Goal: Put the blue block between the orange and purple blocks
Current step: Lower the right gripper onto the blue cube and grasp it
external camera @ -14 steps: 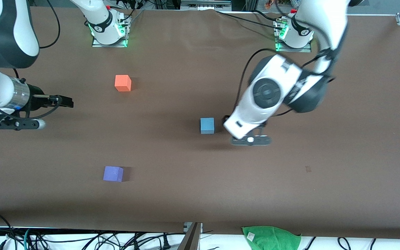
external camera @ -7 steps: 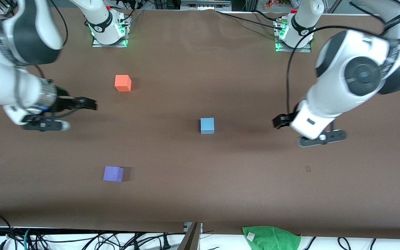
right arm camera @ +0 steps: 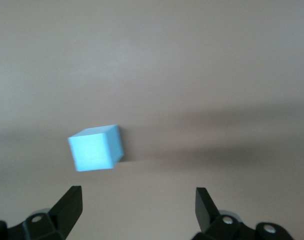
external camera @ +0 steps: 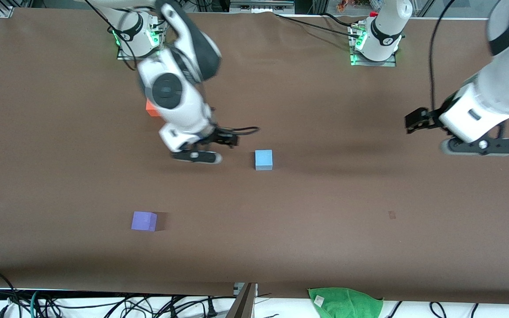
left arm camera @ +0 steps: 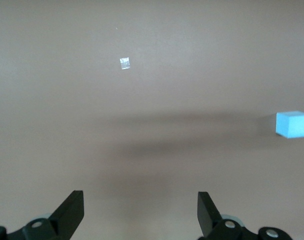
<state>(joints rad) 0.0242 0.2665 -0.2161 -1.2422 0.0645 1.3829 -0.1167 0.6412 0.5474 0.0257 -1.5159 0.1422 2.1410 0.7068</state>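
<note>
Front view: the blue block [external camera: 263, 159] sits on the brown table [external camera: 325, 229] near its middle, touching nothing. The orange block [external camera: 149, 109], at about 10 o'clock from the blue one and farther from the camera, is mostly hidden by the right arm; only a corner shows. The purple block [external camera: 144, 221] lies at about 8 o'clock from the blue block, nearer the camera and well apart from it. The right gripper [external camera: 230, 139] hangs over bare table just beside the blue block, at roughly 10 o'clock from it, holding nothing. The left gripper [external camera: 415, 120] is over bare table toward the left arm's end, at about 2 o'clock from the blue block and well apart from it. A green cloth [external camera: 345, 302] lies off the table's edge nearest the camera. Left wrist view: the left gripper [left arm camera: 140, 210] has its fingers [left arm camera: 71, 209] spread wide with nothing between them; the blue block [left arm camera: 293, 124] shows farther off. Right wrist view: the right gripper [right arm camera: 139, 207] is likewise wide open and empty, with the blue block [right arm camera: 96, 148] close ahead of the fingers [right arm camera: 70, 206] and apart from them.
</note>
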